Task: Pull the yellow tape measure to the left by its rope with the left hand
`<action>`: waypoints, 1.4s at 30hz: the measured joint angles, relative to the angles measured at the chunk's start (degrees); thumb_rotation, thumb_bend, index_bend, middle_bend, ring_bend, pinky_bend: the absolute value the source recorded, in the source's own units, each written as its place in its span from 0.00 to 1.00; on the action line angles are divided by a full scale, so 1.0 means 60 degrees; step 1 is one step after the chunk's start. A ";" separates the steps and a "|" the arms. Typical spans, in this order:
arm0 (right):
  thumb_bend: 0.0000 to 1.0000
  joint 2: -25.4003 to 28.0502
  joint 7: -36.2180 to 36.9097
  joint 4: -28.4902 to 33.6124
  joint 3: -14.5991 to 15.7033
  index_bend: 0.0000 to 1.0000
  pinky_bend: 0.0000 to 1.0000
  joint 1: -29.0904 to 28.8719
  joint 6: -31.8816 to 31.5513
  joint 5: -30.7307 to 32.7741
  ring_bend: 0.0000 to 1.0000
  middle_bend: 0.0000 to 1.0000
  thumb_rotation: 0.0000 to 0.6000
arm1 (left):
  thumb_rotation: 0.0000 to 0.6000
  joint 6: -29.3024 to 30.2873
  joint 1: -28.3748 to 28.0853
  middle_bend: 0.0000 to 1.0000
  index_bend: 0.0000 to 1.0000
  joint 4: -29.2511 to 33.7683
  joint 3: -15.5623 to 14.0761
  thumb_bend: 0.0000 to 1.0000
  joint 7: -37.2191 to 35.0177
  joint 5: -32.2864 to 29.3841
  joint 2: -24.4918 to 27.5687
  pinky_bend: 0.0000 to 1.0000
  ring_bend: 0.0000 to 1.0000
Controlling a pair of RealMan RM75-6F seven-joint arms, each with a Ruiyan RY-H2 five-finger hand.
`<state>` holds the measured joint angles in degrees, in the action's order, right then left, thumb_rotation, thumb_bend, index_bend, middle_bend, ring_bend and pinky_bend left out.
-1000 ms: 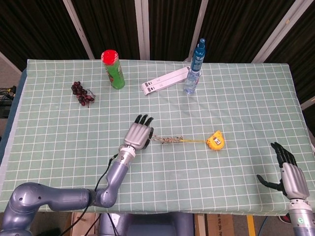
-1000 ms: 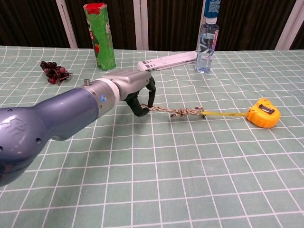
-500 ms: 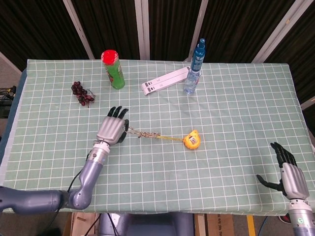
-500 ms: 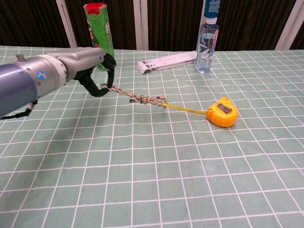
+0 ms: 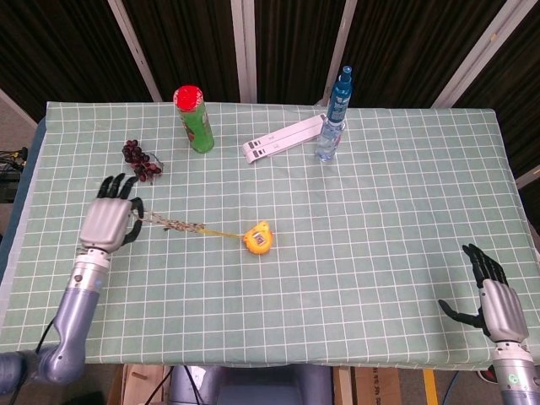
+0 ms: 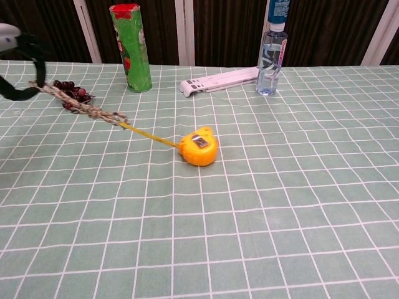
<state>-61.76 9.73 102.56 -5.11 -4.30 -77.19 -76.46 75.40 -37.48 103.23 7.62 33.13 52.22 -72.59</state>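
Tape measure (image 5: pixel 257 238) sits left of the table's middle, on the green checked cloth (image 5: pixel 380 194), tilted on its side with a short run of yellow blade out. Braided rope (image 5: pixel 173 224) runs taut from the blade tip to the left hand (image 5: pixel 110 221), which is close to the table's left edge and curled around the rope end. Right hand (image 5: pixel 494 297) hangs off the front-right corner, fingers spread, holding nothing.

Risks, biggest first:
- Table edge: left hand has a few squares of table left on its side. Much more pull likely takes hand and rope past the left edge.
- Green can (image 5: pixel 194 119) near the back edge looks well clear of the rope line, low risk.
- Tape measure: rolling on its side, could flip or let more blade out instead of sliding.
- Grapes (image 5: pixel 140 160) lie just behind the rope; in the chest view the rope passes right by them. A drift toward the back edge would snag or drag them.

Labels: nothing readable. Can has red cap, print too small. Bottle (image 5: pixel 332 119) has a blue label, text illegible. Small plate on the tape measure, unreadable.
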 measured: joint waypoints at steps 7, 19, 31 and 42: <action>0.24 -0.0041 -0.0079 -0.0010 0.0001 0.00 0.00 -0.0007 -0.0022 -0.0022 0.00 0.00 1.00 | 1.00 0.0235 0.0983 0.09 0.57 -0.0668 -0.0377 0.53 -0.0900 0.0287 0.0770 0.00 0.00; 0.24 -0.0105 -0.0194 0.0000 0.0024 0.00 0.00 -0.0028 -0.0025 -0.0073 0.00 0.00 1.00 | 1.00 0.0093 0.1812 0.04 0.45 -0.1700 -0.0360 0.50 -0.1795 0.0322 0.1065 0.00 0.00; 0.24 -0.0111 -0.0279 -0.0130 0.0124 0.00 0.00 -0.0047 -0.0055 -0.0368 0.00 0.00 1.00 | 1.00 0.0980 0.2836 0.00 0.01 0.0066 -0.0622 0.08 -0.2852 0.1674 0.1417 0.00 0.00; 0.24 -0.0199 -0.0934 -0.0339 0.0271 0.00 0.00 -0.0071 -0.0201 -0.0729 0.00 0.00 1.00 | 1.00 0.2757 0.4510 0.00 0.00 -0.0341 -0.2003 0.05 -0.3429 0.5183 0.0977 0.00 0.00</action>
<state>-62.96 4.12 100.53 -3.49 -4.72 -78.40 -80.83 91.95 -10.41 101.19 -4.39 12.56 83.32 -66.73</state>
